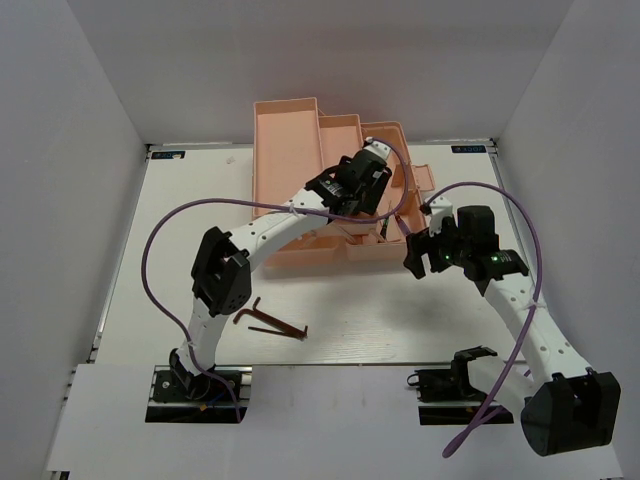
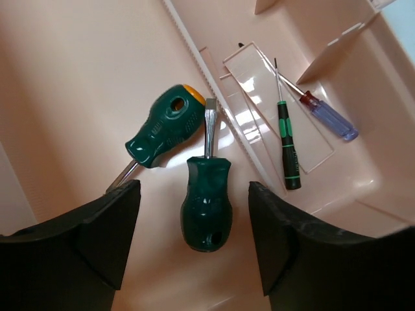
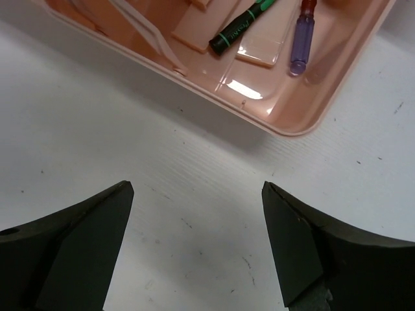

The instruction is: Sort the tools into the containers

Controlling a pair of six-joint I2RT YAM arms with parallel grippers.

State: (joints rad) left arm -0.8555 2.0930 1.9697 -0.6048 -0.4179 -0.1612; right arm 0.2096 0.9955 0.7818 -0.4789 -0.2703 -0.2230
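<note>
While the two hex keys (image 1: 268, 322) lie close together on the table (image 1: 400, 320), in front of the toolbox (image 1: 285, 140) and well away from both arms' working ends, the left arm reaches past them into the pink box. Its wrist view shows the left gripper (image 2: 193, 194) hanging wide open above a tray floor with nothing in its grasp. One green-handled screwdriver (image 2: 206, 201) lies flat between the two fingers (image 2: 97, 240), its blade pointing away from the camera, with a clear gap on either side of the handle. A second green-handled screwdriver (image 2: 165, 126), yellow at its cap, lies just beyond and left of it, tilted, its handle beside the first one's blade. To the right, past a ribbed divider, the dark-handled precision screwdriver (image 2: 286, 146) and the blue-handled precision screwdriver (image 2: 331, 120) lie in a neighbouring compartment, their tips close together and their handles spread apart.

Farther right, the right gripper (image 3: 198, 194) is spread wide and holds nothing. It hangs over bare table just outside the near right corner of the toolbox. The two precision screwdrivers show beyond its fingers, inside the box wall, apart from the gripper.
</note>
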